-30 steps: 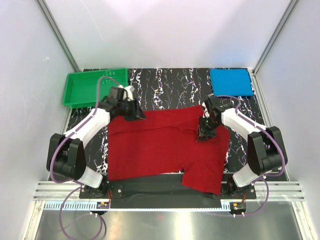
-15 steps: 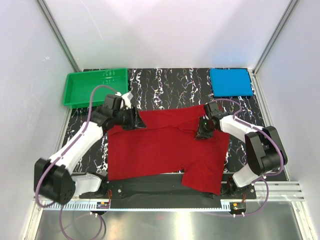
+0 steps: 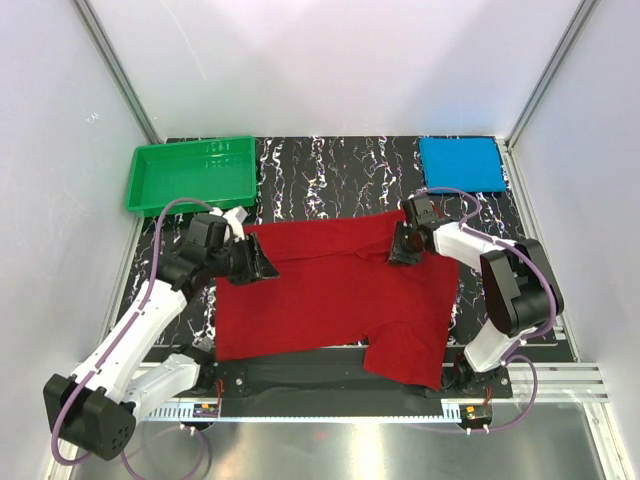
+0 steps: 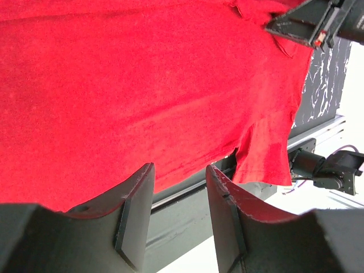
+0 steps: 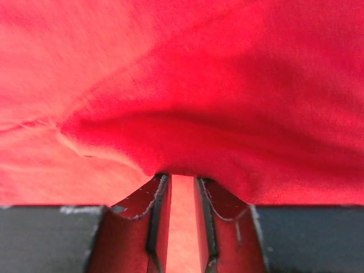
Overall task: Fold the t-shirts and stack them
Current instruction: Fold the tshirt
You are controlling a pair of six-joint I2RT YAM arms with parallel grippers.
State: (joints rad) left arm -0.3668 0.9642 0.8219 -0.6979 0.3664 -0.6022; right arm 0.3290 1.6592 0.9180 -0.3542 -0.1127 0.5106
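Cloth under inspection: red shirt [image 3: 320, 295] lies spread flat at the centre of the worktop [image 3: 330, 175]. Its 5 o'clock portion hangs past the near edge, over the arms' mounting rail [image 3: 300, 378]. Blue shirt [image 3: 460, 163] sits as a neat folded rectangle at the 1 o'clock corner, well apart from the red one. Green tray [image 3: 190, 175] stands at the 11 o'clock corner. Left fingers [image 3: 262, 264] are at the red shirt's 10 o'clock corner, just over its edge. In the left wrist view the left fingers [image 4: 136, 210] stand about half apart, with nothing between them and the red shirt [image 4: 142, 91] lying open beyond. Right fingers [image 3: 401, 249] are at the shirt's 1 o'clock edge. In the right wrist view the right fingers [image 5: 136, 222] are drawn close, with only a narrow gap. Red cloth [image 5: 187, 114] puckers over their tips but that gap is open, so a fold of the shirt only lies against them.
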